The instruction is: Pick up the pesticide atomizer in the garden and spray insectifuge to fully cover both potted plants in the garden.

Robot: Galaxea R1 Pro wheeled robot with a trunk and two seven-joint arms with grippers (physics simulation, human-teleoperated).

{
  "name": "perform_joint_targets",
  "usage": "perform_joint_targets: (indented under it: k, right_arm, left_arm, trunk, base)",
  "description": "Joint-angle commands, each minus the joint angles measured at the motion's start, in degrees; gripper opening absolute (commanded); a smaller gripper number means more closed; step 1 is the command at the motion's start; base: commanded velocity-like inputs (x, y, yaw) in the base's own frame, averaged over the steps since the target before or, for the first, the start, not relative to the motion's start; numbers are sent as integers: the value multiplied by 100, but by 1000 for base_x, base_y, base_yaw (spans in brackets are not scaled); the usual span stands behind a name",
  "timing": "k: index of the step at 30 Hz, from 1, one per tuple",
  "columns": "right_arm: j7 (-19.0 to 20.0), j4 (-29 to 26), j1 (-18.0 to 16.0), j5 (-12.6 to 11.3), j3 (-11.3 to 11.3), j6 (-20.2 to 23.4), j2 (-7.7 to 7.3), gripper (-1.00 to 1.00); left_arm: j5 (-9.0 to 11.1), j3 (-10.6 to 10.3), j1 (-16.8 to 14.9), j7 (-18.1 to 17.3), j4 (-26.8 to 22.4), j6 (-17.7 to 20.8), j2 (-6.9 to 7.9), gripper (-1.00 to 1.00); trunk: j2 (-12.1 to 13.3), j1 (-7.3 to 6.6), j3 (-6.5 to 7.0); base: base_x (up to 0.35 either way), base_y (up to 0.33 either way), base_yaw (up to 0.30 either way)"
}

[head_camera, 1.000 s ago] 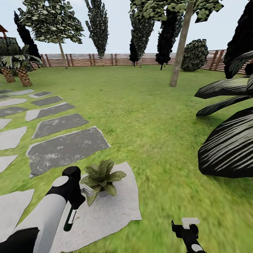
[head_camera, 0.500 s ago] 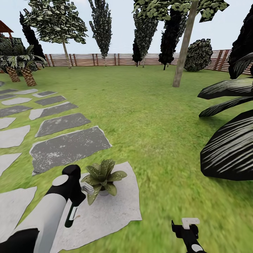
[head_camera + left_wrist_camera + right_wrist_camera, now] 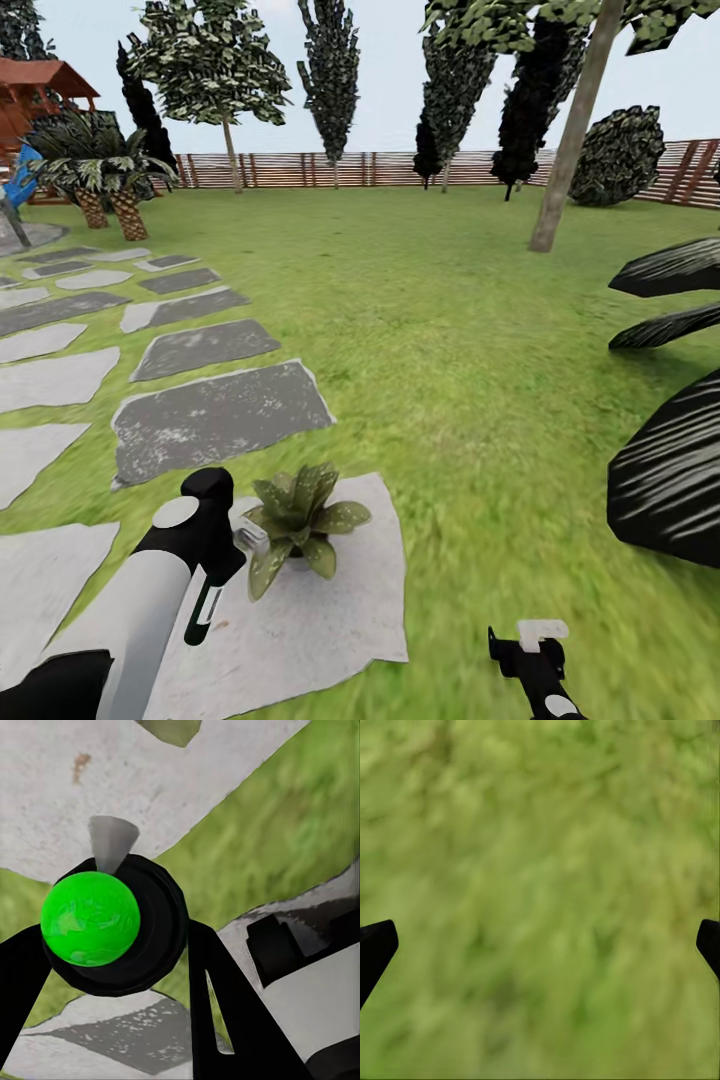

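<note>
- Head view: your left gripper point(image 3: 215, 590) is clamped on the pesticide atomizer point(image 3: 204, 612), bottle pointing down.
- Potted plant point(image 3: 300, 523) sits just beside it, on a pale stepping stone point(image 3: 330, 620).
- Your right gripper point(image 3: 540, 945) is spread wide, empty, over grass point(image 3: 540, 832).

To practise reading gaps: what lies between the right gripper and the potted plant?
In the head view, between the right gripper and the potted plant: green lawn, then the pale stepping stone bearing the plant.

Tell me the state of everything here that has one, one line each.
pesticide atomizer: gripped in the left hand, hanging beside the plant
left hand: shut on the atomizer
right hand: open, holding nothing, over grass
potted plant: upright on a pale stepping stone
</note>
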Motion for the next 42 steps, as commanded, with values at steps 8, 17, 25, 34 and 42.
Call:
perform_joint_targets:
  k: [8, 17, 25, 34, 42]
  right_arm:
    - [-12, -4, 0, -49, 50, -12, -3, 100]
    - [-11, 0, 0, -47, 50, -12, -3, 100]
    - [-11, 0, 0, -47, 50, -12, -3, 100]
    - [-11, 0, 0, -47, 50, -12, -3, 100]
    - [-11, 0, 0, -47, 50, -12, -3, 100]
  left_arm:
    - [-63, 30, -5, -51, 2, 69, -2, -100]
    - [-67, 18, 3, -51, -1, 69, 5, -100]
    - [-56, 65, 243, -43, -43, 43, 254, -100]
    - [-61, 55, 294, -26, -140, 43, 216, -100]
    - [-61, 30, 419, -25, -74, 42, -151, -100]
  trunk:
    - [-2, 1, -5]
    - [-2, 1, -5]
    - [-2, 1, -5]
    - [-2, 1, -5]
    - [-2, 1, -5]
  base:
    - [60, -300, 75]
    - [0, -207, 0]
    - [0, -4, 0]
    - [0, 0, 0]
    - [0, 0, 0]
